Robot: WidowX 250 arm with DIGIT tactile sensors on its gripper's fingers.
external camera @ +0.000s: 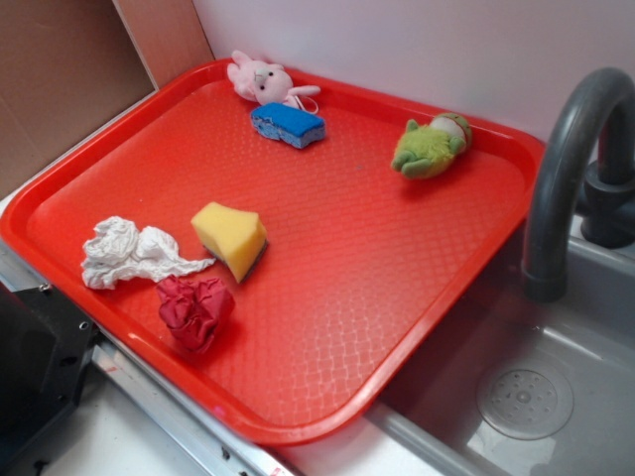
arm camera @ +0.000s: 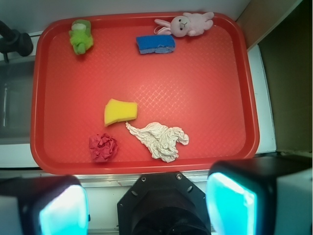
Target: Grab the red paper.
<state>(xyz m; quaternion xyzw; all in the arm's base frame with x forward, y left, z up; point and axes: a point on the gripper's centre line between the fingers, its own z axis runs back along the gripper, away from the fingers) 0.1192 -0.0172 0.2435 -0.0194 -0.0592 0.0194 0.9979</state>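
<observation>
Red paper (arm camera: 103, 147) lies on the tray (arm camera: 210, 73) near its front rim, at about seven o'clock from the yellow sponge (arm camera: 120, 111) and nine o'clock from the white wad (arm camera: 160, 139) in the wrist view (apart from both). It looks light, soft and crushable, so a pinch across its bulging middle should hold. The gripper (arm camera: 146, 205) hangs back off the tray, fingers spread wide and empty.

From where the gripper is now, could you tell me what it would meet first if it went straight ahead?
Probably the red tray, near its front edge, between the red paper and the white paper wad. The open gripper points between them; depth is unclear, so it may brush either.
</observation>
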